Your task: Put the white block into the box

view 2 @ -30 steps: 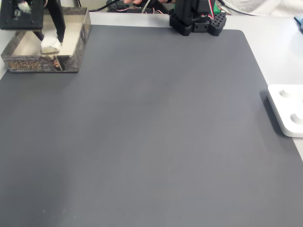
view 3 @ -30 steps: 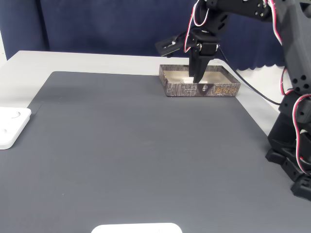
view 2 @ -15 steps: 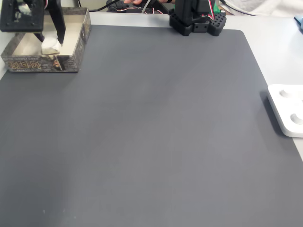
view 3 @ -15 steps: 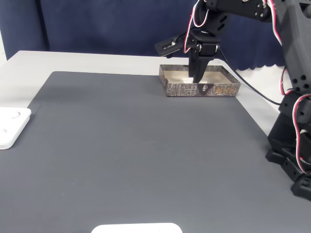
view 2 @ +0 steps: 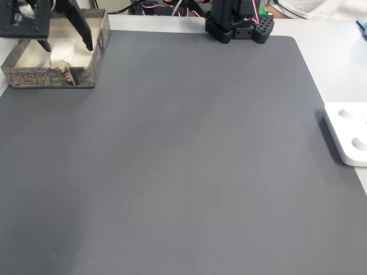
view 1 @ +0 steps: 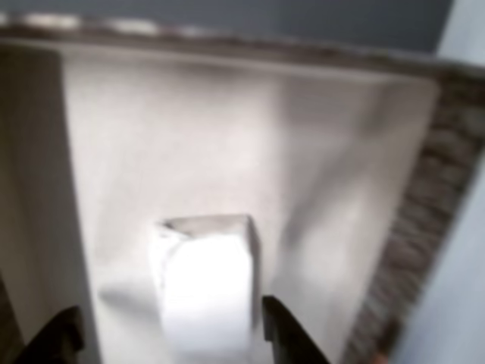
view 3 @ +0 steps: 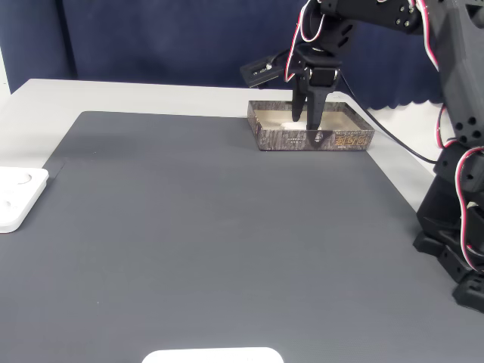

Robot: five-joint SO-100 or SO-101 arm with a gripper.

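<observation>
- Task status: the white block [view 1: 206, 284] lies on the pale floor of the box [view 2: 97, 48], so the placing step reads as done.
- In a fixed view the white block [view 2: 61, 53] sits in the middle part of the box, apart from the walls as far as that view shows.
- End effector: the gripper [view 2: 67, 47] stands with its fingers spread, one on each side of the block; in the blurred other view a dark fingertip [view 1: 284, 334] shows just beside the block with no clear contact.
- In a fixed view from the side, the gripper [view 3: 304, 125] hangs over the box [view 3: 344, 140] with its tips low inside it.
- Remaining work, as a judgement: lift the arm clear of the box walls; nothing else of the task appears outstanding.
- Count: one white block, one box, one arm with one gripper.
- Count of other items: one dark grey mat [view 2: 189, 160], two flat white items [view 2: 348, 133] at the mat's edges.
</observation>
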